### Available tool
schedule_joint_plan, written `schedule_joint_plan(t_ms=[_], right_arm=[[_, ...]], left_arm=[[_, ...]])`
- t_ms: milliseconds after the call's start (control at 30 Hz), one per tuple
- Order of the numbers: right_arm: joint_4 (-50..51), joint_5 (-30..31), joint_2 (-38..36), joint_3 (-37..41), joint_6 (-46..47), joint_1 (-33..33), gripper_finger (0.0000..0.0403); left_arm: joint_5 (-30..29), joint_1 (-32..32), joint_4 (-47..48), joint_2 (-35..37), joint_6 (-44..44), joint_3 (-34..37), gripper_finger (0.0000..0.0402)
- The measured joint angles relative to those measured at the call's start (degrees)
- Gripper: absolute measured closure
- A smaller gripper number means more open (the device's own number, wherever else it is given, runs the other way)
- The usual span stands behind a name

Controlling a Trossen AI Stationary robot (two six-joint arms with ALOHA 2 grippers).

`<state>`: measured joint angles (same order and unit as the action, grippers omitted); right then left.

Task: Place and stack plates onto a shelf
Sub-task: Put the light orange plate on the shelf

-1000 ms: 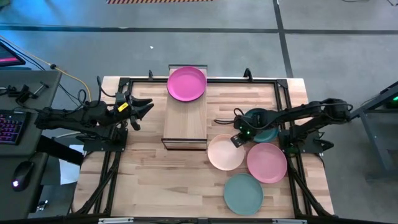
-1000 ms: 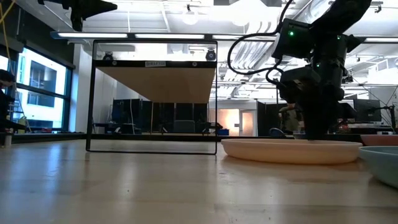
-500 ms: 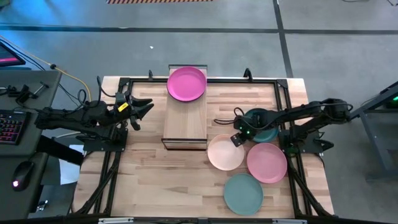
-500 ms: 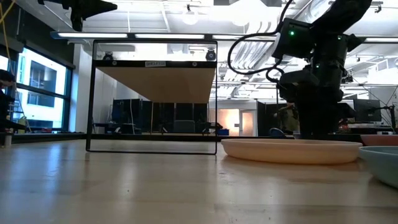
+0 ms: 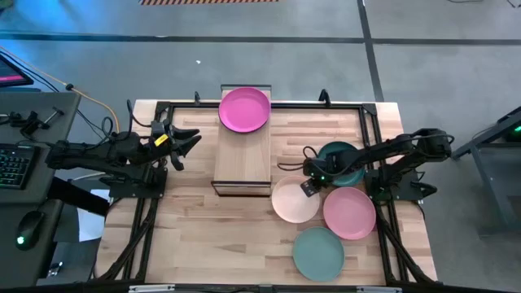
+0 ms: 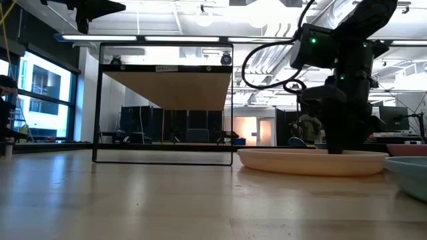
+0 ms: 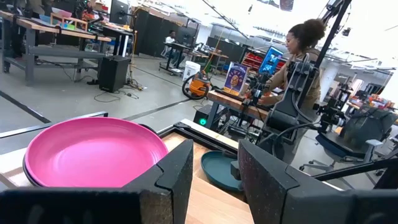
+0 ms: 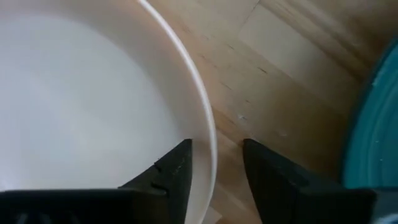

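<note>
My right gripper (image 5: 308, 184) is open and points down at the cream plate (image 5: 293, 202). In the right wrist view one finger (image 8: 175, 167) stands inside the plate's far-right rim (image 8: 208, 140) and the other finger (image 8: 268, 169) outside it. The cream plate lies flat on the table right of the shelf (image 5: 242, 159). A magenta plate (image 5: 244, 110) sits on the shelf's far end, and a dark rim (image 7: 26, 173) shows under it. The dark green plate (image 5: 345, 159), pink plate (image 5: 350, 213) and light teal plate (image 5: 318, 253) lie on the table. My left gripper (image 5: 192, 140) waits, open, left of the shelf.
The dark green plate lies just behind the right arm's wrist, and the pink plate touches or nearly touches the cream one. A dark frame (image 5: 370, 122) runs around the tabletop. The shelf's near half (image 5: 242, 171) is bare. A person (image 7: 298, 56) stands beyond the table's right side.
My right gripper has come down toward the cream plate's far-right rim, shifting slightly toward the table's left, so more of the dark green plate shows behind it. The plates have stayed where they were.
</note>
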<state>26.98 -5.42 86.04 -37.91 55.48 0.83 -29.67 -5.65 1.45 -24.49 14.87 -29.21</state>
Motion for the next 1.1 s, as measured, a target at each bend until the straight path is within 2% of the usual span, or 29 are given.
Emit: schedule_joint_plan(t_ms=[100, 200, 233, 433, 633, 767, 900, 1000, 1100], right_arm=[[0.63, 1.51, 0.05, 0.01, 0.01, -0.36, 0.0308], [0.75, 1.61, -0.02, 0.07, -0.29, -0.34, 0.0377], [0.77, 1.66, -0.03, 0.09, -0.36, -0.35, 0.0389], [1.16, -0.86, -2.85, 0.46, -2.32, 0.92, 0.0400], [6.81, -7.87, -12.89, 0.42, -7.61, 4.87, 0.0403], [13.98, -15.11, -21.48, 0.42, -13.06, 7.92, 0.0403], [17.41, -26.00, -29.25, 0.39, -15.27, 10.48, 0.0403], [14.83, -32.51, -33.49, 0.07, -12.76, 11.23, 0.0403], [9.06, -32.60, -35.36, -1.68, -9.50, 11.01, 0.0403]], left_arm=[[0.00, 0.01, 0.00, 0.01, -0.02, 0.00, 0.0284], [-0.02, 0.00, 0.00, 0.01, -0.02, 0.00, 0.0284], [-0.02, 0.02, 0.00, 0.02, -0.02, 0.00, 0.0284], [-0.02, 0.01, -0.02, 0.00, -0.02, 0.00, 0.0284], [-0.04, 0.02, -0.07, 0.02, -0.02, 0.00, 0.0284], [-0.04, 0.02, -1.11, 0.02, -0.04, 0.00, 0.0284], [-0.04, 0.01, -3.12, 0.02, -0.04, 0.00, 0.0284], [-0.07, 0.01, -5.49, 0.02, -0.07, 0.00, 0.0284], [-0.07, 0.00, -6.09, 0.02, -0.08, 0.00, 0.0284]])
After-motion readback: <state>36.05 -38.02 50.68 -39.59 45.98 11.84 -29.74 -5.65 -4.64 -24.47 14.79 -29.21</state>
